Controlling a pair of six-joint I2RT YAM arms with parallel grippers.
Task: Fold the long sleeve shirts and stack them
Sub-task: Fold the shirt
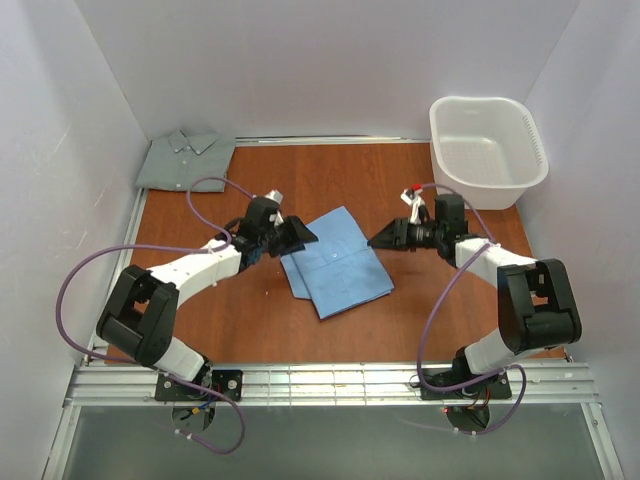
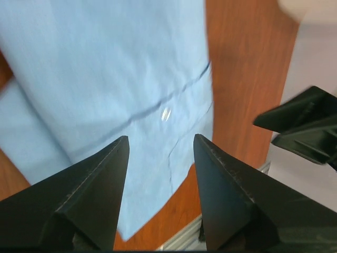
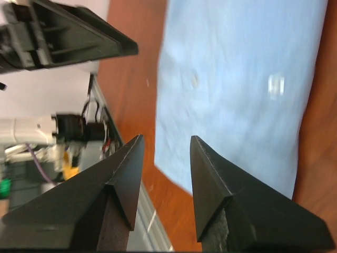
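Claws: left claw (image 1: 293,236) and right claw (image 1: 379,240), both spread, pinching nothing.
We recorded them flanking the folded sky-blue shirt (image 1: 338,265) at the desk (image 1: 250,322) middle, fingertips near its edges; the grey-green shirt (image 1: 187,158) lay folded in the far-left corner, a white basket (image 1: 487,185) in the far-right corner.
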